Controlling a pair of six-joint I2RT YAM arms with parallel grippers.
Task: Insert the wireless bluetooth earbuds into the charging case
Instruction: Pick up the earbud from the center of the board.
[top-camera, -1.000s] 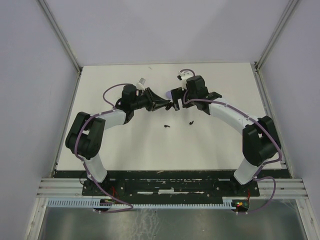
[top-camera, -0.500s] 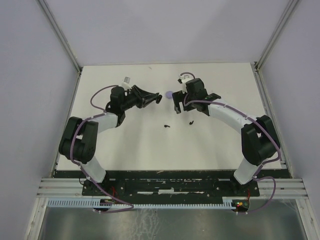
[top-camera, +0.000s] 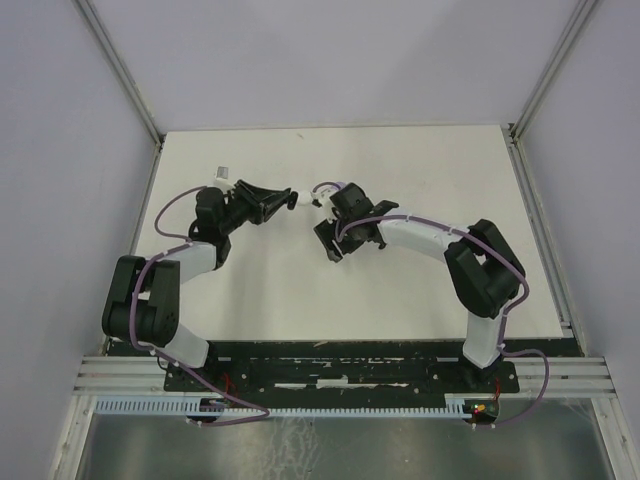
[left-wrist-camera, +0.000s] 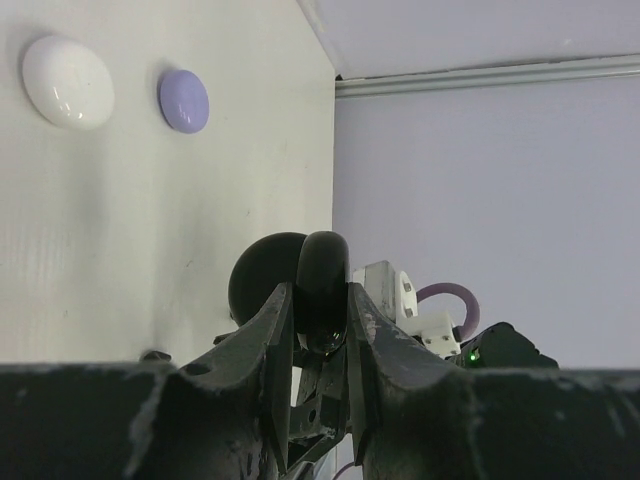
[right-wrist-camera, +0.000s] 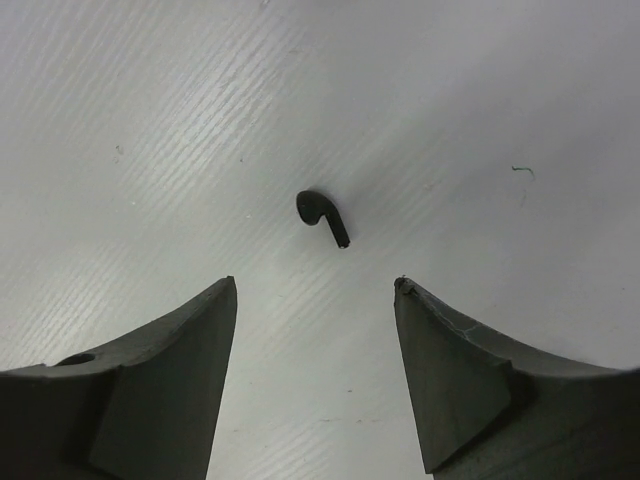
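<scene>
Gripping the black charging case (left-wrist-camera: 322, 275) tight in the left jaws. Hovering with the right jaws released and spread wide above one black earbud (right-wrist-camera: 322, 216), lying alone on the desk (right-wrist-camera: 150, 120), about midway between them, untouched. Risk from here: closing off-centre on so small and rounded a piece and squeezing it out sideways, or catching only the thin stem and twisting it.

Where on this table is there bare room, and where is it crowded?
Crowded: the middle, where the left arm and right arm both reach, near a black earbud. Bare: the table's far right corner and the near strip between their bases.
</scene>
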